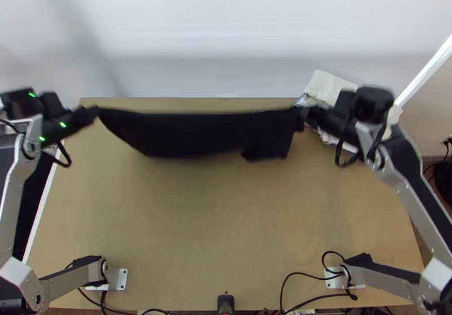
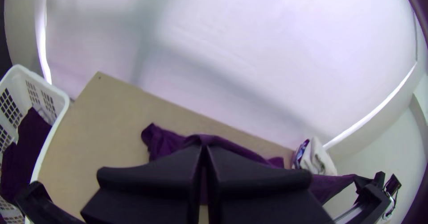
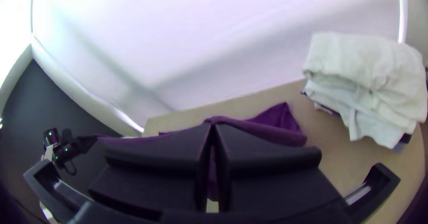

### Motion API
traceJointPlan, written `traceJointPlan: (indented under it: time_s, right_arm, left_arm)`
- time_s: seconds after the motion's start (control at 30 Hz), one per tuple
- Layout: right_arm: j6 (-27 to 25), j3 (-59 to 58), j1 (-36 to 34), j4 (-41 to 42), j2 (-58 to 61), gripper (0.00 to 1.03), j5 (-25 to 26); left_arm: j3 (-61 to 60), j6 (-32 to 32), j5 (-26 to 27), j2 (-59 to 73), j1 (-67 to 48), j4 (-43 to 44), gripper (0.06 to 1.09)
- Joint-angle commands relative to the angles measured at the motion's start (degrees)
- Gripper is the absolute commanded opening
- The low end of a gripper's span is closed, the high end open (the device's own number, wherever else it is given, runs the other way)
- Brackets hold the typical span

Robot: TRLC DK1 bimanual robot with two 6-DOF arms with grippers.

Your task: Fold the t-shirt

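The dark T-shirt (image 1: 195, 135) is stretched between both hands, its long axis roughly parallel to the far edge of the desk (image 1: 220, 219). The left hand (image 1: 95, 112) pinches one end near the far-left corner; the right hand (image 1: 297, 115) pinches the other. Laying it down probably requires preserving that alignment.

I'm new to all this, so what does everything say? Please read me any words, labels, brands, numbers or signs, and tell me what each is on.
None that I can read.
Purple shirt: no lettering that I can make out.
Folded clothes: any print or tag is too blurred to read.
Left arm: its green marks look like small lights, not letters.
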Motion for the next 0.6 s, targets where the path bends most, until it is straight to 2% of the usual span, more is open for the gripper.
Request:
traceJointPlan:
  time_s: [0.0,0.13,0.2,0.4,0.57]
  right_arm:
    - [-4.25,9.69,-1.48,2.29,3.42,0.03,2.51]
    - [-11.02,16.28,-2.36,7.91,5.70,0.03,6.20]
    - [-11.54,19.27,-3.50,10.55,6.67,0.03,6.73]
    - [-12.60,31.83,-7.11,10.81,10.97,0.03,7.70]
    - [-12.60,34.03,-9.04,10.81,7.64,0.03,7.70]
  left_arm:
    - [6.47,-3.31,-0.81,-0.20,0.79,3.95,0.10]
    - [10.08,-4.80,-3.54,0.07,0.97,9.14,0.10]
    - [12.27,-4.80,-4.68,0.42,1.05,9.67,0.10]
    - [17.64,-4.71,-7.75,0.42,1.23,12.48,0.10]
    - [20.98,-4.54,-8.11,-2.22,1.58,13.09,0.10]
